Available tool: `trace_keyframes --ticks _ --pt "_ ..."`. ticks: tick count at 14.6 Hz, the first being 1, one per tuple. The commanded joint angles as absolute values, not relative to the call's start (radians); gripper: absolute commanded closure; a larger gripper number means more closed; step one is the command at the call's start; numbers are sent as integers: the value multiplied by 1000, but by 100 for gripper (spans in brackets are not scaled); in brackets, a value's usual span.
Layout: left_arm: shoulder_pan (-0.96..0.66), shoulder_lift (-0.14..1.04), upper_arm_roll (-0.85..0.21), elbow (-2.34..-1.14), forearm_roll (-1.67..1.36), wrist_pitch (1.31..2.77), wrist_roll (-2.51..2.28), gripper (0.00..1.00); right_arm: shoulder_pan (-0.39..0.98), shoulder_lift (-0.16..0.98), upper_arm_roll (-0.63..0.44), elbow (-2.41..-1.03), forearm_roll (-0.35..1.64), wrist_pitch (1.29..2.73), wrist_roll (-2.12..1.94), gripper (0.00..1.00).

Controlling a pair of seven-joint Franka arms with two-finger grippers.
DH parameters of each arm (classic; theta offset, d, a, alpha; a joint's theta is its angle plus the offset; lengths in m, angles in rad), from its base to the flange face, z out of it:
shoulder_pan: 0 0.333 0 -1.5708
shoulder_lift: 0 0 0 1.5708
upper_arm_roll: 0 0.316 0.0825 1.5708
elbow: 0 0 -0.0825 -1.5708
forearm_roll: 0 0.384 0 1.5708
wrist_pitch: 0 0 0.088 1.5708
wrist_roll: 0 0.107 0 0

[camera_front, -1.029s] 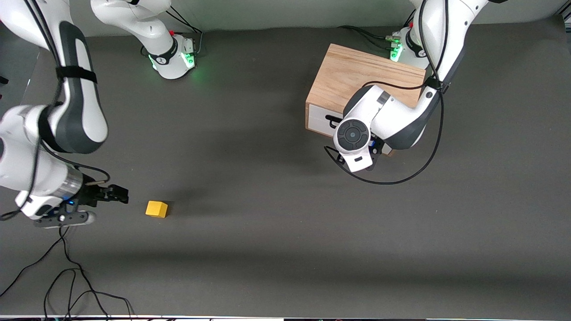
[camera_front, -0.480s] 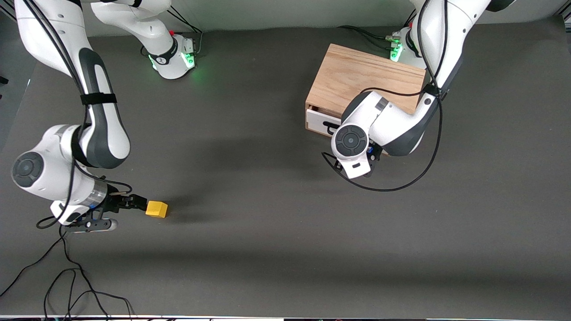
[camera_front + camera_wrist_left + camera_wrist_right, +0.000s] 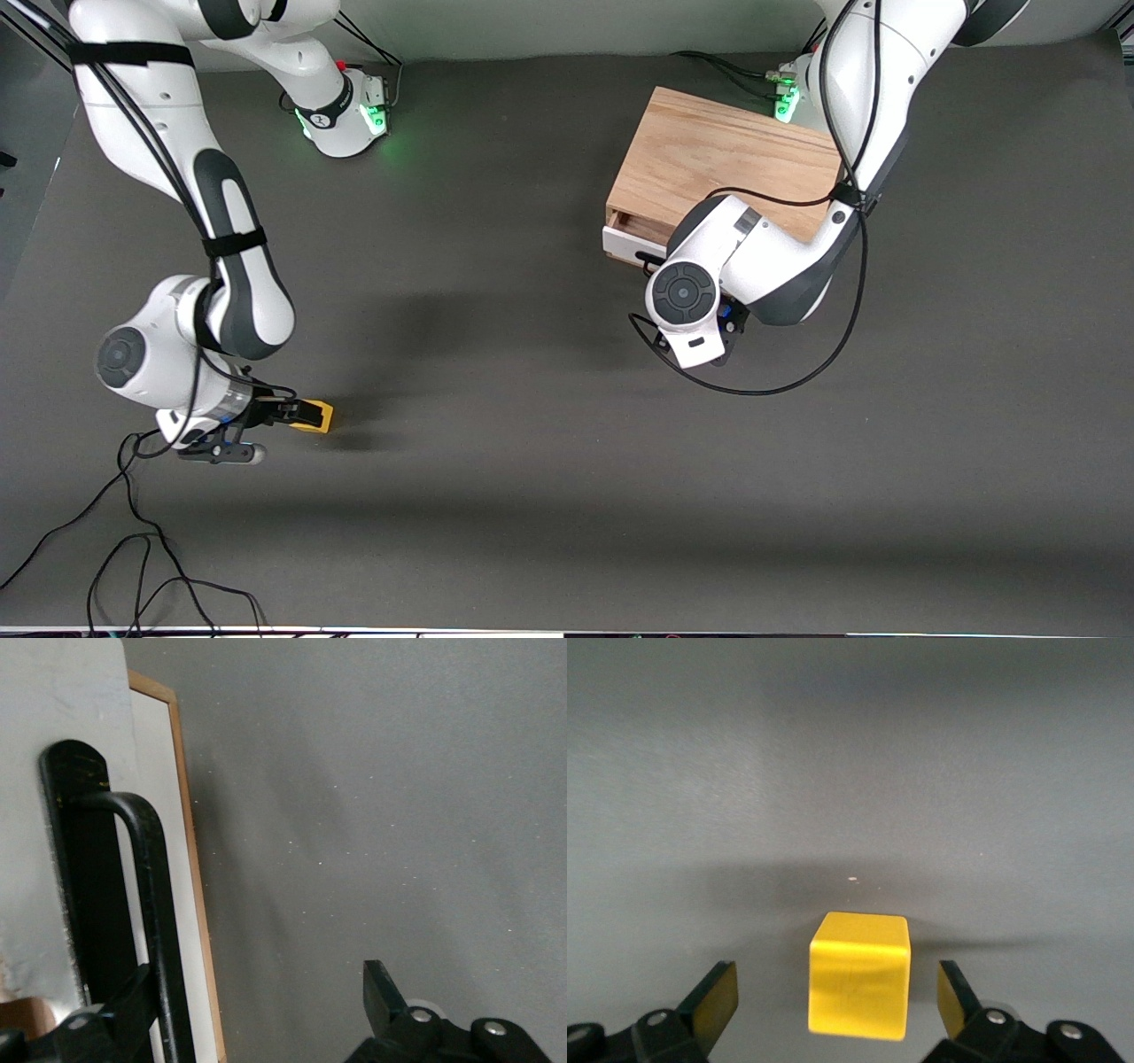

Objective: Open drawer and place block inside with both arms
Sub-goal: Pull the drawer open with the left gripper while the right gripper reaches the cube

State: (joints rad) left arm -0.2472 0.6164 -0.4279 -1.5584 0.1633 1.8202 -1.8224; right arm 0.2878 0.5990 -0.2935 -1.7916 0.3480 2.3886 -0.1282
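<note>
Right claw (image 3: pixel 836 1001) spread apart astride yellow block (image 3: pixel 859 987), unclamped; left claw (image 3: pixel 257 1001) apart, hooking drawer handle (image 3: pixel 146 904); risks: hook slipping off, or block nudged before clamping.

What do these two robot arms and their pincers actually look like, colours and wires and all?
Both arms are glossy white tubes with dark grey joint sections and round grey end caps. The right arm wears black straps, and loose black cables run along both it and the left arm. Their bases glow green. The right gripper and the left gripper each have two black fingers with silver screws.
</note>
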Motion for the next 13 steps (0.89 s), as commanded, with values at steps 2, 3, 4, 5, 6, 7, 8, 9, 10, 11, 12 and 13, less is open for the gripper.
trace_keyframes --ticks 2,3,4,5,6,7,8,9,10,11,12,13 --pt "-284 718 -394 -1427 201 2012 -1844 0 328 595 -301 -1888 376 2531 -152 0" --pt "-287 718 -390 -1425 201 2026 -1844 0 330 598 -301 -1899 376 2549 -152 0" --pt "-290 718 -388 -1422 201 2039 -1844 0 331 606 -301 -1901 376 2554 -150 0" --pt "-291 718 -387 -1419 201 2049 -1844 0 331 609 -301 -1901 376 2556 -150 0" --pt "-291 718 -385 -1417 201 2052 -1845 0 331 611 -301 -1901 376 2560 -152 0" --pt "-294 718 -374 -1411 201 2065 -1845 0 331 612 -301 -1901 374 2568 -152 0" --pt "-304 718 -370 -1410 201 2075 -1844 0 331 618 -301 -1898 368 2569 -153 0" --pt "-308 718 -356 -1407 201 2088 -1845 0 330 621 -301 -1898 368 2575 -153 0" --pt "-314 718 -351 -1402 201 2095 -1844 0 330 621 -301 -1898 368 2577 -153 0" --pt "-319 718 -348 -1398 201 2101 -1844 0 330 621 -301 -1896 368 2577 -153 0" --pt "-324 718 -336 -1396 201 2114 -1844 0 330 621 -301 -1896 367 2577 -153 0" --pt "-328 718 -334 -1393 201 2123 -1844 0 330 621 -302 -1896 367 2577 -153 0"
